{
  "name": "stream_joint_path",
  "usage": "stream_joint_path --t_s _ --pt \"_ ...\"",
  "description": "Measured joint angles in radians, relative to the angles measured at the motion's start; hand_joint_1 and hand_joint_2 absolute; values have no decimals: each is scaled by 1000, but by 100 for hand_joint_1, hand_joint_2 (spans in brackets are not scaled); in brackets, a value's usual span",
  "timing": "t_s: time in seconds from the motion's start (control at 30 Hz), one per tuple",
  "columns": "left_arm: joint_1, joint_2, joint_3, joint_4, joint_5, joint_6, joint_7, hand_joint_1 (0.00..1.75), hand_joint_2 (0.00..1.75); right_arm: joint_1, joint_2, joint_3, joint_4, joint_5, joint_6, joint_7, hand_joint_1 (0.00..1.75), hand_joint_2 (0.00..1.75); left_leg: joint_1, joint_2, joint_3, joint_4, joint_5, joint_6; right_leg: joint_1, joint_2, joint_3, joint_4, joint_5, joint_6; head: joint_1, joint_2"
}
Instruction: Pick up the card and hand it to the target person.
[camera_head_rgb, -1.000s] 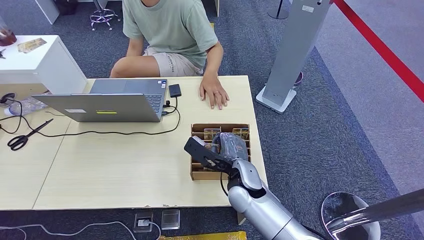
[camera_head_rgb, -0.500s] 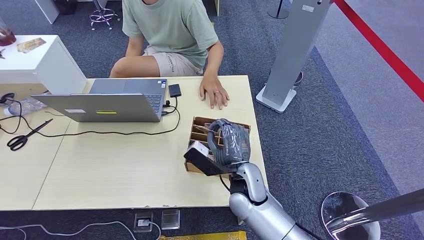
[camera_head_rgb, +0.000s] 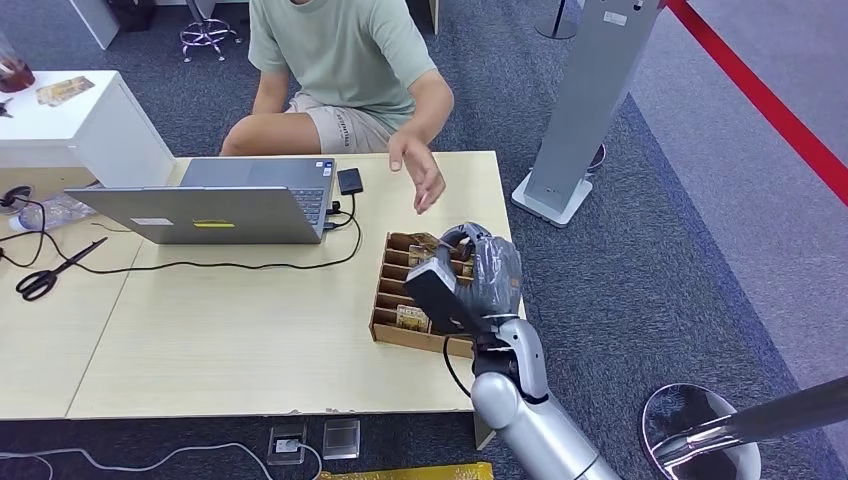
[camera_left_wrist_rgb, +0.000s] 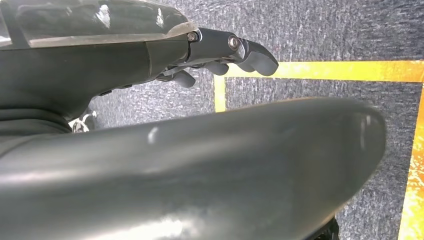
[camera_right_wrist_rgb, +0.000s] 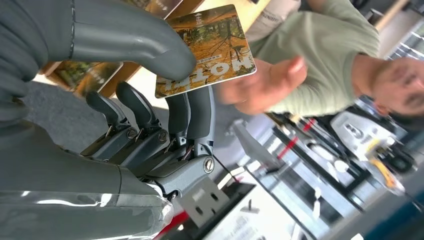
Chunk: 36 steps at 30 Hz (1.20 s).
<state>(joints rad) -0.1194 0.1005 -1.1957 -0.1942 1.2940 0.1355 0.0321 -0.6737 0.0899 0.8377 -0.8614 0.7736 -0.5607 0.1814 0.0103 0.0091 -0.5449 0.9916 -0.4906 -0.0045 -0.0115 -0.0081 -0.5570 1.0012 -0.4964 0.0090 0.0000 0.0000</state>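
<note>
The right robot hand (camera_right_wrist_rgb: 150, 100) pinches the card (camera_right_wrist_rgb: 205, 50) between thumb and fingers above the wooden card box (camera_head_rgb: 400, 300) on the tabletop (camera_head_rgb: 250, 330); the seated person's hand (camera_head_rgb: 418, 170) lifts, apparently to receive it; the left robot hand (camera_left_wrist_rgb: 220, 55) hangs curled, holding nothing.

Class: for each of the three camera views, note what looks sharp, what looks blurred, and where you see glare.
Head view: evenly lit, desk sharp, the person's hand slightly smeared. Right wrist view: card and right hand sharp, the person behind soft. Left wrist view: dim, dark body blurred close up, a pale sheen on it.
</note>
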Motion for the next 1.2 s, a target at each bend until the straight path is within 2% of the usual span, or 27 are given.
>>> stream_joint_path --t_s 0.13,0.23,0.43,0.93,1.07,1.2 --pt "-2 0 -8 2 3 -2 6 0 0 -142 46 16 204 -31 74 37 161 175 0 -1 0 0 0 0 0 -1 0 1 0 0 0 0" --pt "-2 1 -7 3 13 1 8 0 0 -203 76 19 324 -54 78 28 161 175 0 0 0 0 0 0 0 0 0 1 0 0 0 0" --pt "-2 10 -5 3 20 2 16 0 0 -221 103 22 393 -71 85 28 161 175 0 -3 1 -1 0 0 0 -4 2 0 -1 0 0 0" --pt "-2 9 -20 2 10 -17 13 0 0 -207 99 31 394 -61 72 45 161 175 1 -5 0 0 0 0 1 -5 1 0 -1 -1 0 0" --pt "-4 8 -31 4 6 -21 1 0 0 -193 79 6 353 -79 48 37 0 175 1 -6 -1 0 1 0 1 -6 1 0 -2 0 0 0" --pt "-3 11 -24 3 18 -17 -7 0 0 -163 49 -36 257 -113 13 8 0 175 1 -7 -1 0 1 0 1 -6 1 0 -1 0 0 0"
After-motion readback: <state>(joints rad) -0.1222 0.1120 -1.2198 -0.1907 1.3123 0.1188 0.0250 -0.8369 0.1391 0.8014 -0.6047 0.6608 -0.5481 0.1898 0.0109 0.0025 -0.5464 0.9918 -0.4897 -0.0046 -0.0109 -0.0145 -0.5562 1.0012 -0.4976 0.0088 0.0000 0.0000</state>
